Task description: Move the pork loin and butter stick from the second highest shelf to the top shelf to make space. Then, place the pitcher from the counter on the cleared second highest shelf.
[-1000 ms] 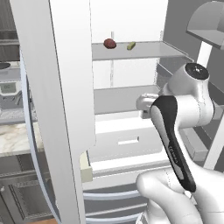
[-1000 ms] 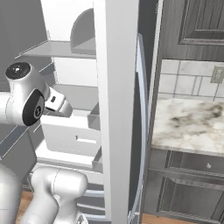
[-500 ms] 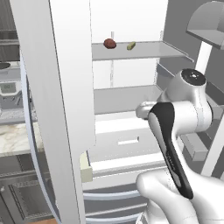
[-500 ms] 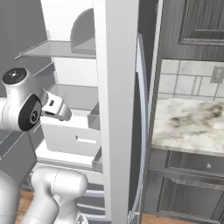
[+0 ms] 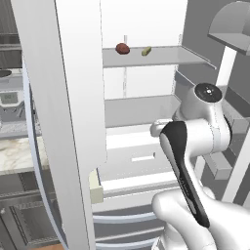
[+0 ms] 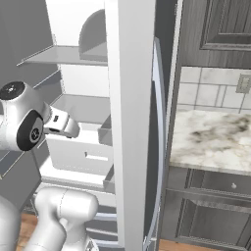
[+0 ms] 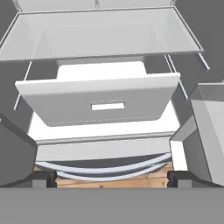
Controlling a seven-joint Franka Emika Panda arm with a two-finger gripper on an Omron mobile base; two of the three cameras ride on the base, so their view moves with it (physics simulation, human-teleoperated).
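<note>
Currently the gripper (image 7: 112,177) is hanging spread wide with nothing between its fingertips (image 7: 43,177), pointing down into the lower part of the open fridge. It's looking at a pale drawer (image 7: 103,103) with a slot handle, sitting under a clear shelf (image 7: 100,33), with wood floor showing at the bottom. The arm (image 5: 195,132) is sitting in front of the fridge interior, well below the food. The pork loin (image 5: 122,48) and the butter stick (image 5: 146,51) are lying near each other, apart, on the second highest shelf (image 5: 171,56). The marble counter (image 6: 211,139) is sitting right of the fridge door (image 6: 130,122). Can't tell where the pitcher is.
</note>
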